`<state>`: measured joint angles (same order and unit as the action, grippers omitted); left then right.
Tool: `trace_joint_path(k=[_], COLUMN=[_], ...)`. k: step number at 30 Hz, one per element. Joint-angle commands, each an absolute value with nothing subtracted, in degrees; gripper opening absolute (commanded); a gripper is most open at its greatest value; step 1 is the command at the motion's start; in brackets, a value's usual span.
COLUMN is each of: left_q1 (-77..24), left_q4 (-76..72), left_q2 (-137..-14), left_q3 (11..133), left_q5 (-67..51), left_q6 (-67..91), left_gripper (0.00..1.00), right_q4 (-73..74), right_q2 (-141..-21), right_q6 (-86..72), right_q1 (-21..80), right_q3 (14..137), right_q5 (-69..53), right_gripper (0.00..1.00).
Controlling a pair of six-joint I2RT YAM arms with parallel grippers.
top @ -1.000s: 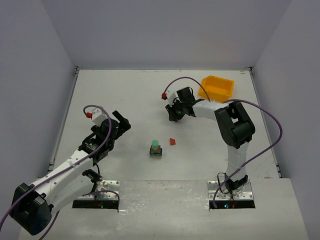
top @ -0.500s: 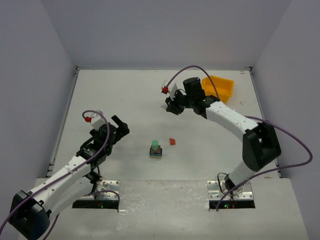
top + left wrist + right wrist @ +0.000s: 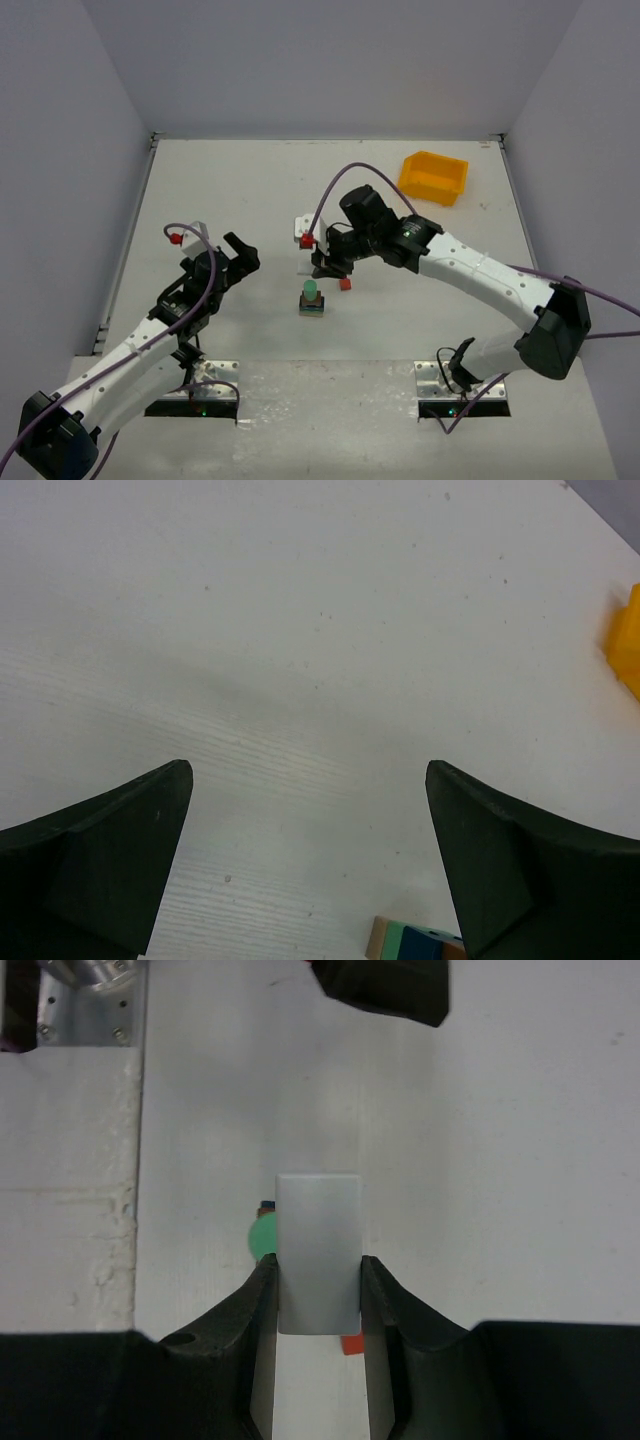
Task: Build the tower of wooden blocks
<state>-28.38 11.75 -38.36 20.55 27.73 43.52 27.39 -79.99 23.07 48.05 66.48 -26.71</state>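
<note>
The right gripper (image 3: 324, 268) is clenched on a grey rectangular block (image 3: 318, 1250), which is pinched upright between both fingers with its upper half standing clear of them. The gripper is held over the middle of the table (image 3: 250, 190), just beyond the wood block tower (image 3: 312, 299); the block is clear of the tower.

The tower is seen near the front centre of the table, between the two arms. It is a short stack topped by a green cylinder (image 3: 311, 289). In the right wrist view, that green top is partly hidden behind the held block, at its left edge. A small red block (image 3: 345, 284) lies on the table just to the right of the tower, apart from it.

The left gripper (image 3: 240, 252) is released, its jaws spread wide with nothing between them, and is held to the left of the tower, well apart from it. A yellow bin (image 3: 433, 177) is set at the far right of the table.
</note>
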Motion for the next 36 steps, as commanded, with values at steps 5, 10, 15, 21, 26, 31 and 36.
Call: trace_joint_path(k=[5, 10, 15, 21, 26, 31, 36], left_q1=[-27.7, -27.8, -27.8, -27.8, -27.7, -27.8, -27.8], left_q4=[10.3, 10.5, 10.7, 10.6, 10.7, 10.5, 10.5], left_q2=[-37.5, -37.4, -37.3, -36.9, -36.8, -36.9, -37.0], left_q3=[20.4, 20.3, 20.3, 20.0, 20.0, 20.0, 20.0], left_q5=[27.8, 28.3, 28.9, 28.9, 28.8, 28.7, 28.6], left_q6=[42.8, 43.2, 43.5, 43.8, 43.9, 43.9, 43.9], left_gripper=[1.0, 1.0, 1.0, 1.0, 1.0, 1.0, 1.0], right_q4=[36.2, 35.8, 34.7, 34.7, 33.8, 33.5, 33.1], right_q2=[-82.7, -85.4, -87.4, -87.0, -86.4, -86.4, -86.1], right_q6=[22.0, 17.6, 14.8, 14.3, 14.3, 14.3, 14.4], right_q1=[53.4, 54.7, 55.4, 55.9, 56.0, 56.0, 56.0], right_q3=[72.5, 74.2, 75.5, 74.5, 73.4, 72.7, 71.8], right_q5=[-19.7, -17.1, -12.1, -12.1, -13.3, -13.7, -13.4], right_gripper=[0.17, 0.18, 0.18, 0.2, 0.2, 0.21, 0.22])
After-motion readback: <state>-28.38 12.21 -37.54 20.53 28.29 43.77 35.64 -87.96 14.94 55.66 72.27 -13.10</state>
